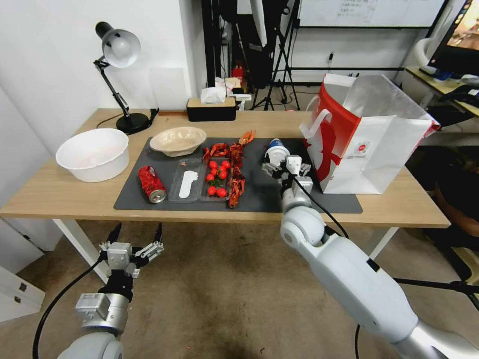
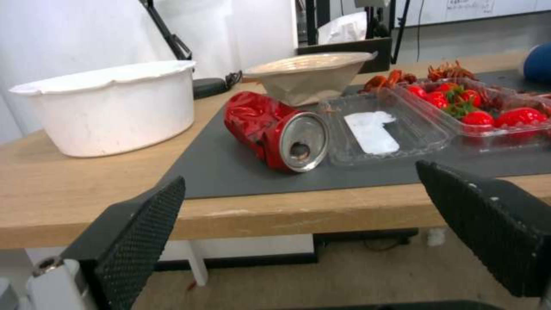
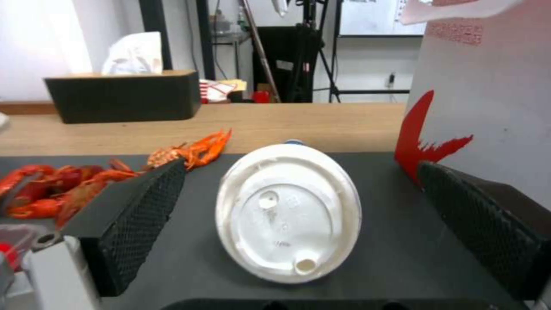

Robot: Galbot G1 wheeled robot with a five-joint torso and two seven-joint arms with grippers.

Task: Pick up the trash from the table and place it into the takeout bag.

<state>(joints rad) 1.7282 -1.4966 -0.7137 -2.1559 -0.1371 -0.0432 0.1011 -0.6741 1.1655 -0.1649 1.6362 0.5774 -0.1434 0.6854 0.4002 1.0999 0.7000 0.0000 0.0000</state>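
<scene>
A white-lidded cup (image 3: pixel 289 213) lies on its side on the dark mat (image 1: pixel 259 197) of the wooden table (image 1: pixel 50 192), its lid facing the right gripper (image 1: pixel 283 168). That gripper's fingers are spread wide, one on either side of the cup, not touching it. The takeout bag (image 1: pixel 371 144) stands just beside the cup, open at the top. The left gripper (image 1: pixel 135 238) hangs just in front of the table's edge, a little above its surface, fingers apart, with a crushed red can (image 2: pixel 275 131) on the mat beyond it.
</scene>
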